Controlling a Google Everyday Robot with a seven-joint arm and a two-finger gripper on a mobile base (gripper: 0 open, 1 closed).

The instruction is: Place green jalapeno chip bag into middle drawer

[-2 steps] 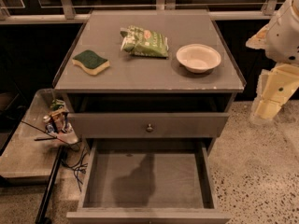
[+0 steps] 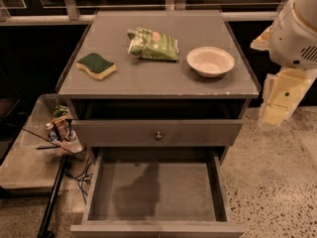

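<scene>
My claw (image 2: 280, 99) hangs at the right edge of the view, off the side of the cabinet and higher than the tabletop (image 2: 148, 81), over the speckled floor (image 2: 277, 182). It touches nothing and carries nothing that I can see; whether it is wide or narrow I cannot tell from this angle.

The green jalapeno chip bag (image 2: 152, 44) lies flat on the tabletop, toward the back and near the middle, its crinkled end pointing left. The white bowl (image 2: 210, 61) sits just to the right of the bag, apart from it. The green-and-yellow sponge (image 2: 96, 65) lies well to the left, nearer the front edge.

Below the tabletop is a dark gap, then a closed grey drawer front (image 2: 198, 132) with a small round knob (image 2: 158, 136). Under that, the middle drawer (image 2: 190, 192) is pulled out toward the camera, its flat floor bare apart from a dark shadow on the left half.

A low side table (image 2: 25, 162) stands to the left of the cabinet, with small cluttered items (image 2: 60, 128) at its far corner.
</scene>
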